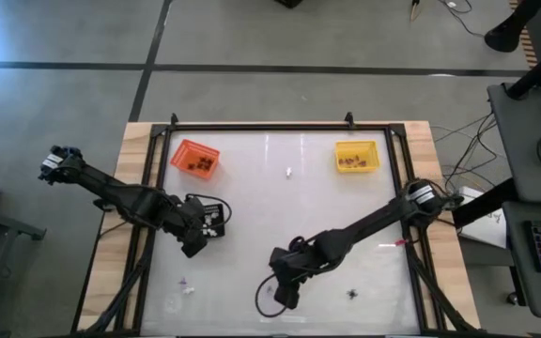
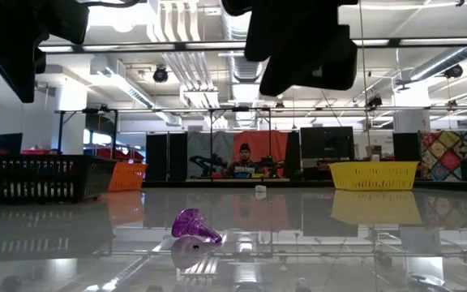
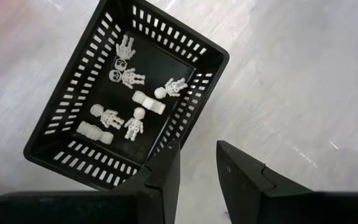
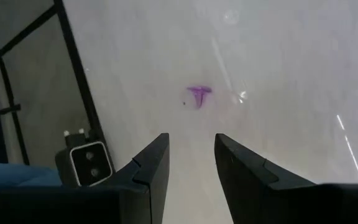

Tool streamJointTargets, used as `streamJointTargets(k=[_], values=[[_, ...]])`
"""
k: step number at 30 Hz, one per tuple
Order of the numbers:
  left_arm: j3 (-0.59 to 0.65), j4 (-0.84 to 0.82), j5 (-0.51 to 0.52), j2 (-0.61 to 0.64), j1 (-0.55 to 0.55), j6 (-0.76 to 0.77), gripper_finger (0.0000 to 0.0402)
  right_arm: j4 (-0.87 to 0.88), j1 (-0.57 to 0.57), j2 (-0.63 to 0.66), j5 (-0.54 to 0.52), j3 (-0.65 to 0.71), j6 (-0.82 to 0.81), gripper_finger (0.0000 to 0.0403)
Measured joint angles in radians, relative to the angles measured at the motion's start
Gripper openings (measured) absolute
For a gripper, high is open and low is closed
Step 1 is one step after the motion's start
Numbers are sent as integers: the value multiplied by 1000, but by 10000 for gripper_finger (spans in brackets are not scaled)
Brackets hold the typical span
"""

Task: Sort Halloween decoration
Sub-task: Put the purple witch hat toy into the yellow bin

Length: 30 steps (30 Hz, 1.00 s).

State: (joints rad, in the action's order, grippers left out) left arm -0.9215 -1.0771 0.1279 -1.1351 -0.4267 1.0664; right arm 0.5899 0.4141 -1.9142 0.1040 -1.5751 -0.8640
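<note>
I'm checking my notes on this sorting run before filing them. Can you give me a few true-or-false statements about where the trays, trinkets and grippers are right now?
1. The black tray holds white skeleton figures. True.
2. The left gripper is clamped on a skeleton. False: its fingers stand apart with nothing between them, just outside the tray's rim.
3. A purple trinket lies loose on the table ahead of the right gripper. True.
4. The right gripper carries that purple trinket. False: its fingers are open and empty, and the trinket rests on the table.
5. The yellow tray is empty. False: small brownish pieces lie inside it.
6. The orange tray sits on the left arm's side of the table. True.
</note>
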Motion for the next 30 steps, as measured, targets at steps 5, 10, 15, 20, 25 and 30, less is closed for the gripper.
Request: streamJointTargets(k=[5, 10, 15, 20, 25, 30], values=[[0, 0, 0, 0, 0, 0, 87, -4, -2, -56, -11, -27, -17, 121], [0, 1, 0, -1, 0, 0, 87, -6, -2, -116, -10, -42, -18, 121], [0, 2, 0, -1, 0, 0, 87, -26, -1, -146, -1, -48, -18, 121], [0, 6, 0, -2, 0, 0, 87, -104, 1, -179, 1, -56, -2, 121], [0, 7, 0, -1, 0, 0, 87, -127, 1, -199, -1, -54, 50, 121], [0, 7, 0, -1, 0, 0, 87, -131, 3, -199, -10, -54, 104, 121]])
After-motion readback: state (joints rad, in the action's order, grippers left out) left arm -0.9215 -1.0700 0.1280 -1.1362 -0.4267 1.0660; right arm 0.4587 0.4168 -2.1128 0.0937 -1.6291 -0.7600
